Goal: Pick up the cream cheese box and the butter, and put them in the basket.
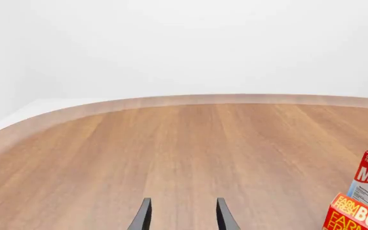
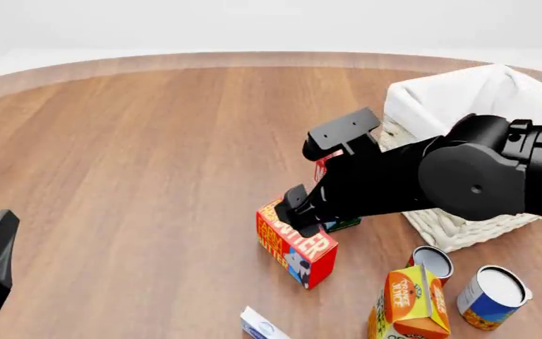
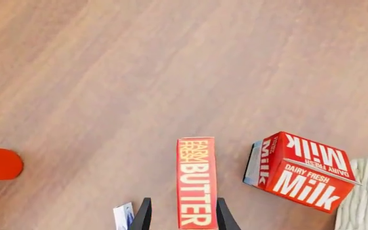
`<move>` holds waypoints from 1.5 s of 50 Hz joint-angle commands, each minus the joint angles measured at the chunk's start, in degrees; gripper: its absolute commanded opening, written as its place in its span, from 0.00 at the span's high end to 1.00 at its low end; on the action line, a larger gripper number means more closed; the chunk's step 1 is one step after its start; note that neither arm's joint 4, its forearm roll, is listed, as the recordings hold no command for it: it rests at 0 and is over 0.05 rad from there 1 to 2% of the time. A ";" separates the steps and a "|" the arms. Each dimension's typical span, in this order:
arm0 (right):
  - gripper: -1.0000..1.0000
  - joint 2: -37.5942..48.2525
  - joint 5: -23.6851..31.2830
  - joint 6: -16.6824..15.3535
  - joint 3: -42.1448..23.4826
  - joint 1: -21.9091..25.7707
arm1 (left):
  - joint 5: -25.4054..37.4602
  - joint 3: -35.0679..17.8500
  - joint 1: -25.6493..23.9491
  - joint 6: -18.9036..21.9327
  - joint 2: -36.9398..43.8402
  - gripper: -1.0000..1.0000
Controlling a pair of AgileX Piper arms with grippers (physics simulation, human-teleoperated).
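Right gripper (image 3: 180,215) lowered over the butter (image 3: 195,182), jaws spread, one on each long side of the carton, not yet clenched, lined up for a squeeze. Milk carton (image 3: 302,170) just beside; basket (image 2: 459,106) beyond. Left gripper (image 1: 180,218) parted, idle, grasping nothing.

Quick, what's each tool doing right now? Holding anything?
Left tool: open, holding nothing.
Right tool: fingers on either side of the butter; grip cannot be told.

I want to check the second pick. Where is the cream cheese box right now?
In the front view the cream cheese box lies at the near table edge, centre, just nearer than the butter and left of the orange juice carton, untouched by either tool.
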 commanded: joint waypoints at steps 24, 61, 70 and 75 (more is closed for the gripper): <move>0.00 0.63 -1.51 -1.97 3.15 -0.81 | 0.00 0.00 0.00 0.00 0.00 0.00; 0.00 3.35 -5.36 -0.47 4.50 -2.38 | 0.00 0.00 0.00 0.00 0.00 0.00; 0.00 4.23 -7.27 -0.82 5.73 -1.94 | 0.00 0.00 0.00 0.00 0.00 0.00; 0.00 4.55 -8.40 -0.46 6.48 -2.09 | 0.00 0.00 0.00 0.00 0.00 0.00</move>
